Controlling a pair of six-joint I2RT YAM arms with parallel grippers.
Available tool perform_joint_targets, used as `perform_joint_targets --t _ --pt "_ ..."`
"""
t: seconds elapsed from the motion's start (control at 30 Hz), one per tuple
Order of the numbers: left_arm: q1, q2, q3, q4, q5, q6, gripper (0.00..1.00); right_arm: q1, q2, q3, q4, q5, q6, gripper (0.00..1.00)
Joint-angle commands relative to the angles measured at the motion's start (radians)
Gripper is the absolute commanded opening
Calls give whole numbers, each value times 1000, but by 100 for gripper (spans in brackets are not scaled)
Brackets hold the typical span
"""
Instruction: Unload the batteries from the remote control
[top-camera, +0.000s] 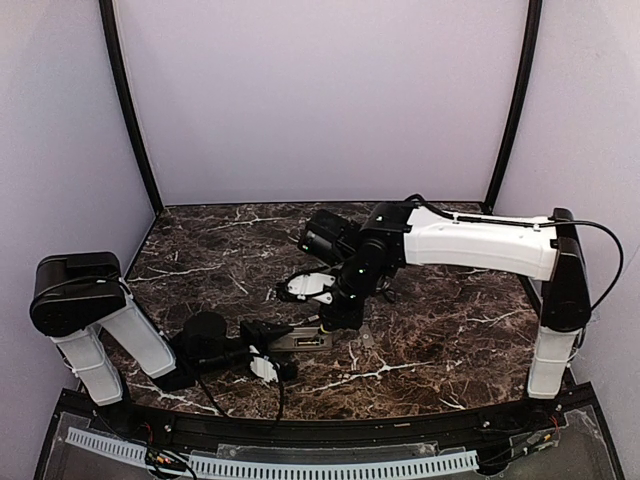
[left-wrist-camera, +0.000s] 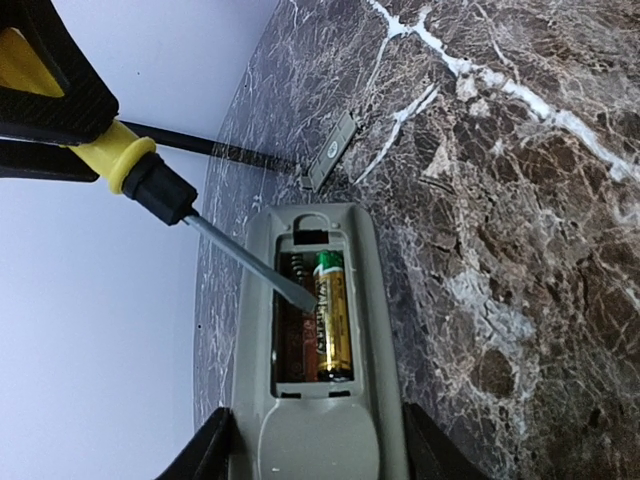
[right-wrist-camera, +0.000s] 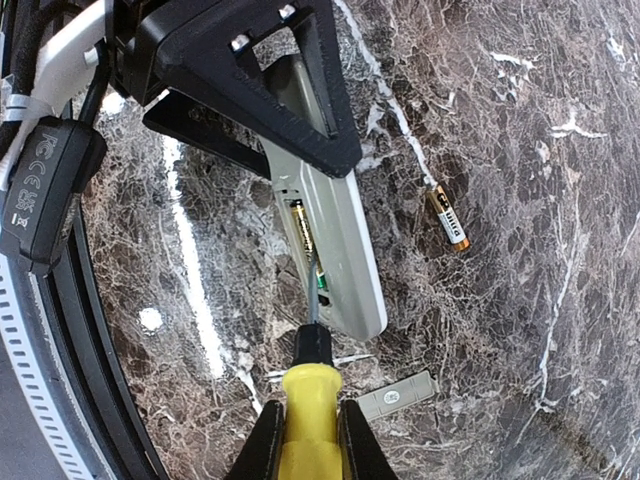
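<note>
My left gripper (left-wrist-camera: 318, 462) is shut on the near end of the grey-beige remote control (left-wrist-camera: 320, 400), one black finger on each long side. The battery bay faces the table's front edge and its cover is off. One gold and green battery (left-wrist-camera: 332, 315) lies in the right slot; the left slot shows only bare spring and board. My right gripper (right-wrist-camera: 307, 450) is shut on the yellow-handled screwdriver (right-wrist-camera: 305, 410). The blade tip (left-wrist-camera: 303, 295) rests inside the bay against that battery. A second battery (right-wrist-camera: 450, 217) lies loose on the marble, to the right of the remote (right-wrist-camera: 340, 260) in the right wrist view.
The small grey battery cover (right-wrist-camera: 397, 397) lies flat on the marble past the remote's far end. From above, both grippers meet over the remote (top-camera: 303, 340) near the table's front centre. Purple walls enclose the table on three sides.
</note>
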Motion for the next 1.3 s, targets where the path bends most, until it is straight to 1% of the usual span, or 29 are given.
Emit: perform_joint_targets --t 0.0,0.27,0.43,0.63,0.87,1.17,1.27 --pt "-4 -10 12 17 1 -9 0 15 19 21 6 -5 -14 0" --pt "-4 -12 9 12 9 -4 0 15 44 30 16 -35 -45 0" --pt "-5 -13 9 9 12 -3 0 13 58 56 13 22 -51 0" --pt "-4 -28 30 -24 -1 -30 0 13 6 47 46 82 -22 0" --pt "0 -38 66 -93 -5 -51 0 14 -40 15 45 135 13 0" --pt "-1 -46 76 -113 -5 -58 0 12 -59 3 39 149 18 0" --pt "0 -51 80 -125 -5 -66 0 12 -53 2 39 131 18 0"
